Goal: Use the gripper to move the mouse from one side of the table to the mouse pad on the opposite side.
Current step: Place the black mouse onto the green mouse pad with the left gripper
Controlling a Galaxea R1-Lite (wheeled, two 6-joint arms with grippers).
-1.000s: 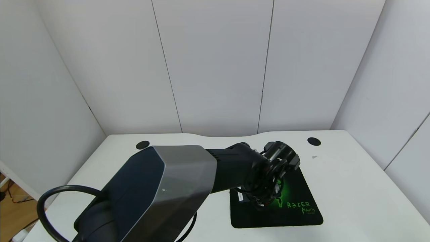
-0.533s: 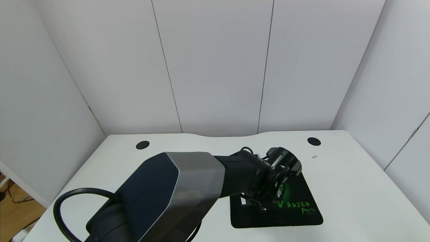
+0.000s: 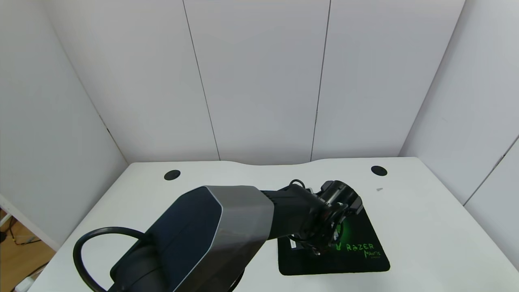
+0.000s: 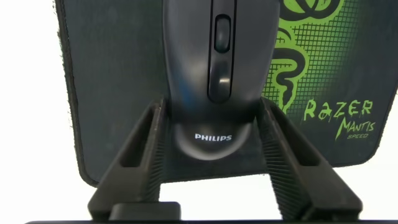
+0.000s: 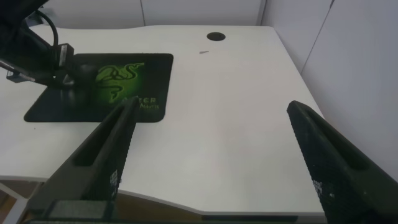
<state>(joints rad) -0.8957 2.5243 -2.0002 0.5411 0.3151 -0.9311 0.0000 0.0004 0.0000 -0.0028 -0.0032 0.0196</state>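
Note:
My left gripper reaches over the black mouse pad with the green RAZER logo, at the right of the white table. In the left wrist view the gripper is opening around the glossy black mouse. Its fingers are on both sides of the mouse's rear end. The mouse lies low over the pad, left of the green snake logo. In the head view the wrist hides the mouse. My right gripper is open and empty above the table's front right part.
Two round black grommets sit near the table's curved back edge. A small grey speck lies near the right one. White walls close in the table at the back and sides. My left upper arm covers the table's front middle.
My left arm has shifted a little to the right and forward, and its wrist has sunk slightly over the pad. The pad has not moved.

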